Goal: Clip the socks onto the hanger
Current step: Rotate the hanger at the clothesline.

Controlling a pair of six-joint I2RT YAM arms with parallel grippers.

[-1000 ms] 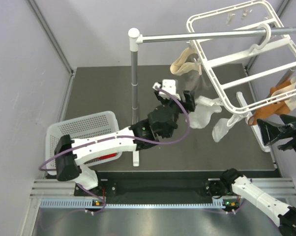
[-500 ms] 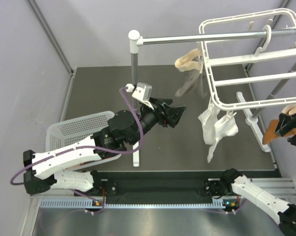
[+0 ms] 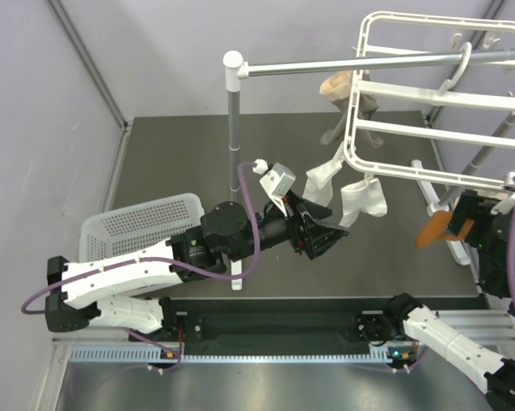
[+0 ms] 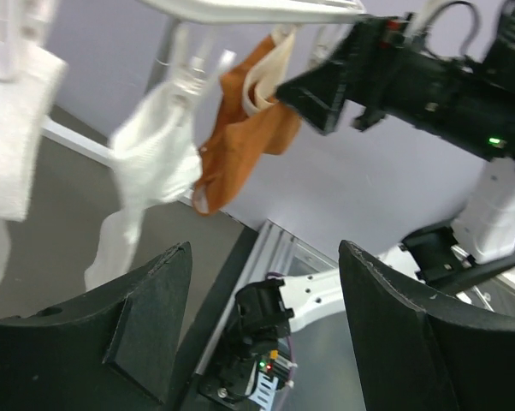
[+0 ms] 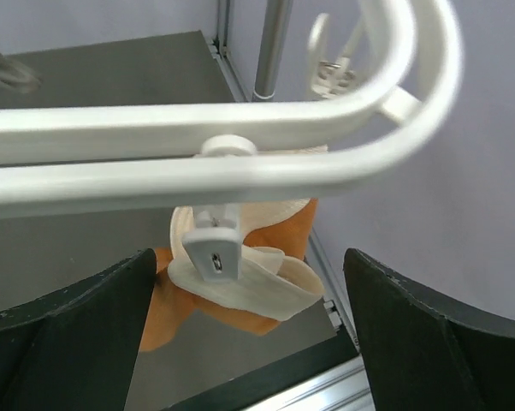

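Since the earlier frames the left gripper (image 3: 322, 241) has swung away from the upright pole (image 3: 233, 145), to the right. It now sits high, just beside the two white socks (image 3: 364, 199), pointing toward the right arm. Its jaws are spread wide, with nothing between them. The right gripper (image 3: 463, 221) has come in from the right edge. Its fingers (image 5: 78, 342) stand well apart, released, on either side of the orange sock (image 5: 168, 312) without closing on it.

The orange sock hangs by its pale cuff from a clip peg (image 5: 213, 253) under the corner of the hanger (image 3: 411, 171). The hanger has swung since the earlier frames and hangs tilted by its hook on the grey rail (image 3: 352, 62). The white socks hang from its near edge, and a beige sock (image 3: 336, 86) from its far side. The white basket (image 3: 146, 218) stands on the table (image 3: 180, 163), behind the left arm.
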